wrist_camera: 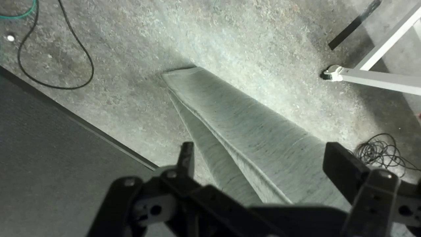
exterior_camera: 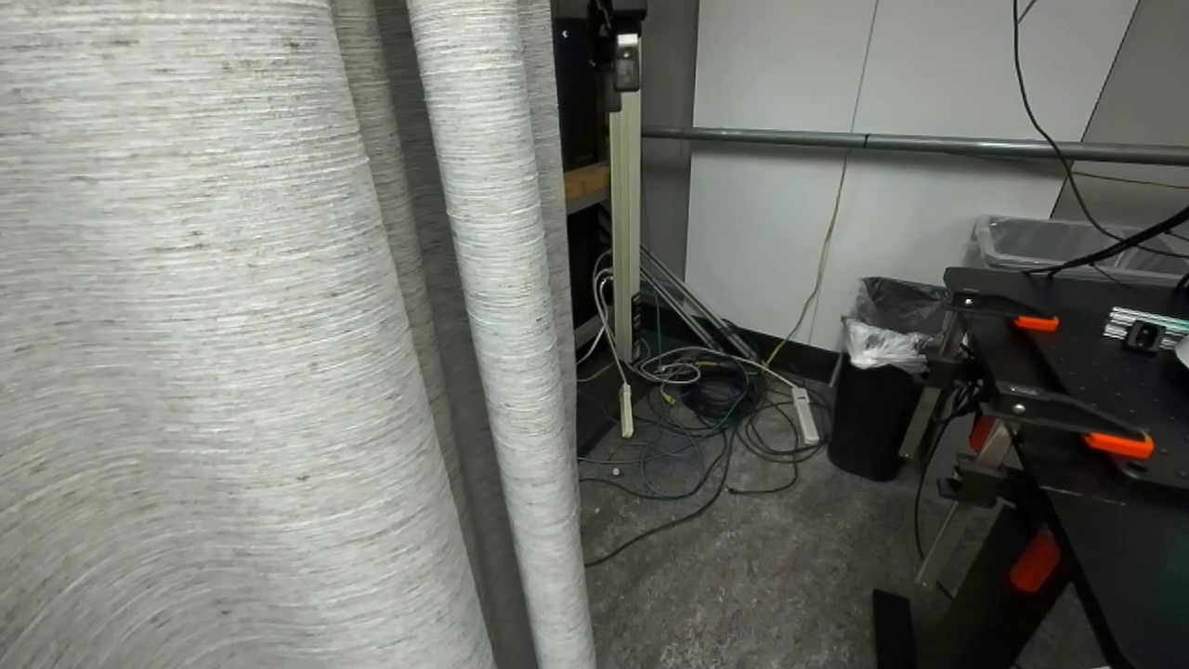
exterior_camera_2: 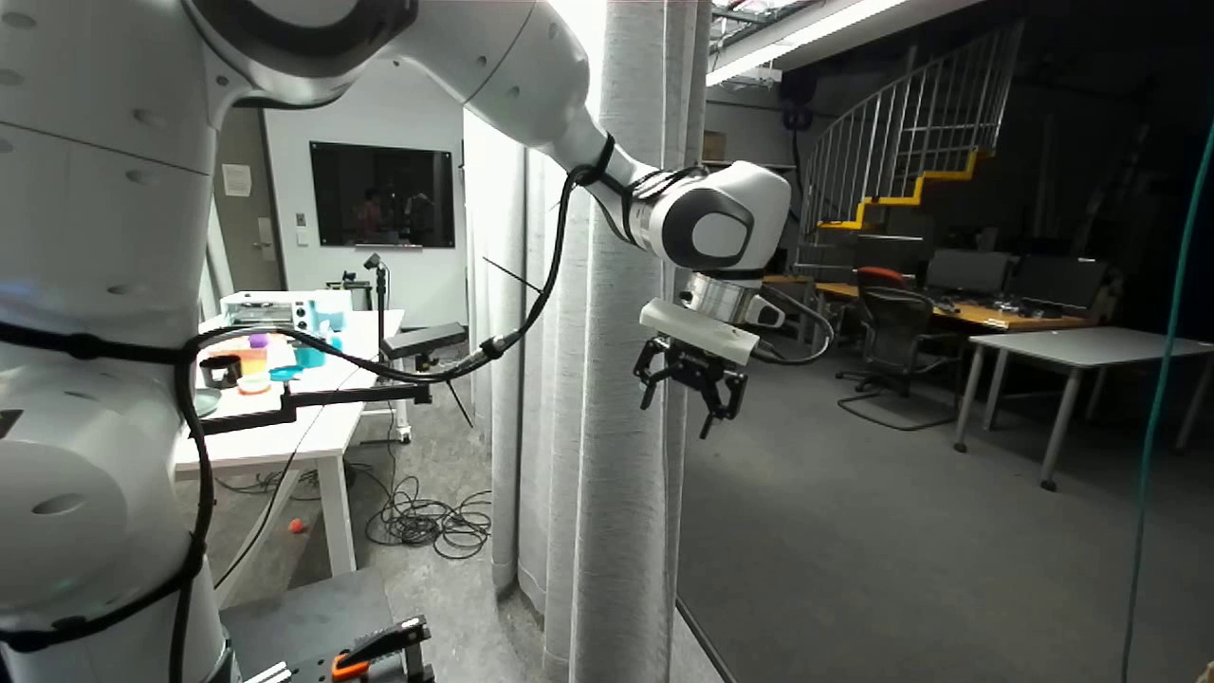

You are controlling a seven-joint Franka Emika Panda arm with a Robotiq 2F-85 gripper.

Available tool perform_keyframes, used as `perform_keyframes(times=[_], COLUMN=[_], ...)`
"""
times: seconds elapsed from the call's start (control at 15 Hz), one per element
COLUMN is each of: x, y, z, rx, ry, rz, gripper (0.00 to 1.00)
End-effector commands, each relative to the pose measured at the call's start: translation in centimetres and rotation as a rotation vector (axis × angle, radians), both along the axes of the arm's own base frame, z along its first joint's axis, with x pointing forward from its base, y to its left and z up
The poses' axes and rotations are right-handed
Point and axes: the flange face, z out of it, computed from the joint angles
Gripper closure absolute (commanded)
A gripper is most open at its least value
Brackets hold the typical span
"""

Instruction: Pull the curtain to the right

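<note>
The curtain (exterior_camera: 232,279) is a very large light grey woven sheet with soft vertical folds, filling the left of an exterior view. In an exterior view, its folds (exterior_camera_2: 616,474) hang down behind the arm's wrist to near the floor. My gripper (exterior_camera_2: 675,417) points down at the curtain's free edge, fingers spread. In the wrist view, the black fingers of the gripper (wrist_camera: 258,151) are wide apart. The folded end of the curtain (wrist_camera: 263,128) shows between and below them. I cannot tell whether they touch the fabric. The gripper is not visible in the exterior view filled by the curtain.
A black table (exterior_camera: 1115,520) with orange-tipped clamps and a black bin (exterior_camera: 873,418) stand beyond the curtain. Cables (exterior_camera: 715,400) lie on the floor. A white table (exterior_camera_2: 332,446) stands left of the curtain, a grey-topped table (exterior_camera_2: 1091,346) to its right. A teal cable (exterior_camera_2: 1162,398) hangs at far right.
</note>
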Motion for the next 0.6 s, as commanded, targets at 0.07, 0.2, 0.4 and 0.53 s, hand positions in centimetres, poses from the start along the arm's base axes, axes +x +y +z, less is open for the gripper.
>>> perform_keyframes(times=[0.07,0.2,0.4,0.53], x=[1.8,1.3,0.5,0.0], y=[0.1,0.5,1.3,2.0], z=[1.1,0.9,0.8,0.6], rx=[0.105,0.135,0.182,0.21], ry=[-0.035,-0.018,0.001,0.0], rz=[-0.031,-0.049,-0.06,-0.041], gripper=[0.0,0.0,0.0,0.0])
